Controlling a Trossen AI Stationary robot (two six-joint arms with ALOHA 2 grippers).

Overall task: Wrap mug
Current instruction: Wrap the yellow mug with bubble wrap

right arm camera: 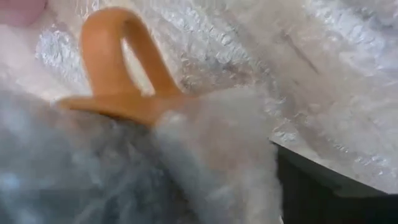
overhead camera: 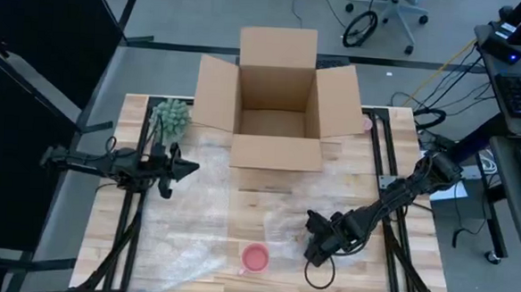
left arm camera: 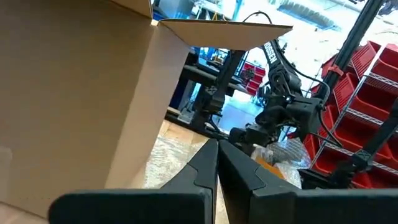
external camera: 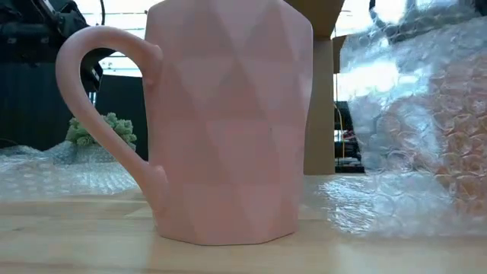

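Mug (overhead camera: 255, 257) stands upright just left of my right hand (overhead camera: 318, 241), which is nearer; its grip I cannot tell. My left hand (overhead camera: 183, 168) waits pinched closed, empty.

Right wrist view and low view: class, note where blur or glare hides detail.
Right wrist view: the bubble wrap up close is a soft grey blur around the orange mug handle. Low view: backlight glares through the bubble wrap; the pink mug stays fairly sharp.
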